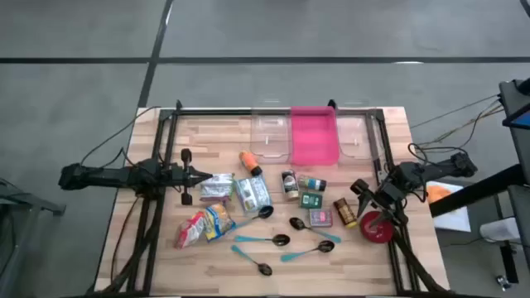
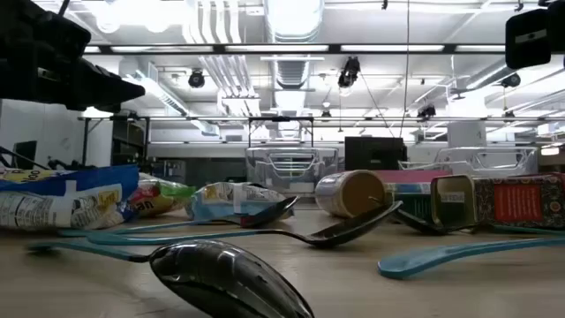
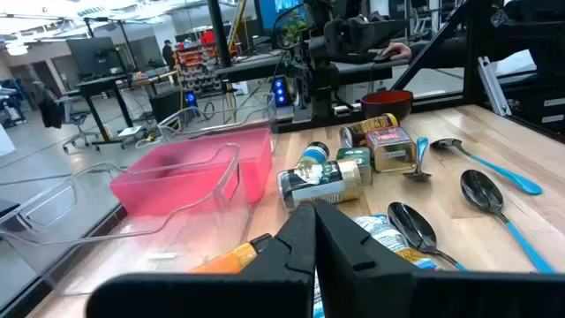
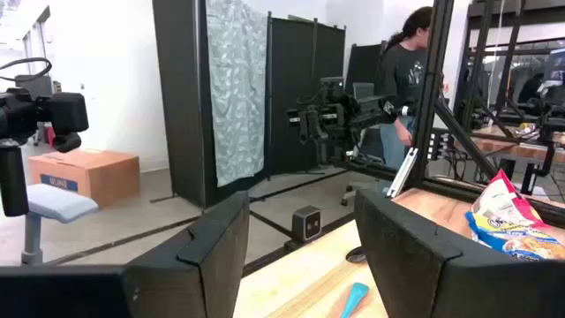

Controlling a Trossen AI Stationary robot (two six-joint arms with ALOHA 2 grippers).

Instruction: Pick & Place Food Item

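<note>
A glossy black spoon bowl [image 2: 231, 279] lies closest to the low camera, with teal-handled black spoons [image 1: 263, 240] scattered across the near half of the butcher-block wooden table [image 1: 166, 265]. The bare wood at both near corners leaves free room; the middle band is crowded.

The left gripper [image 1: 208, 176] hovers over the table's left-centre, its jaws clenched together on nothing, just beside a crinkled white snack packet [image 1: 217, 187]. An orange squeeze bottle [image 1: 250, 162] lies just ahead of it. The right gripper [image 1: 362, 191] hangs near the right edge with its jaws parted and nothing between them, close beside a red round bowl [image 1: 376, 227], which is empty.

The food items sit in a cluster: a blue-and-white bag [image 1: 252, 194], a yellow snack bag [image 1: 219, 220], a red-and-white pouch [image 1: 190, 230], small labelled jars [image 1: 289, 184], a green tin [image 1: 311, 199], a pink-lidded tin [image 1: 320, 218] and a brown jar with a gold lid [image 1: 345, 213].

Along the far edge stand three bins side by side: a translucent pink plastic bin [image 1: 314, 136] between two clear plastic bins [image 1: 270, 136]. All three look empty. Black frame rails [image 1: 170, 141] border the left and right sides.

A person [image 4: 409, 84] stands in the room beyond.
</note>
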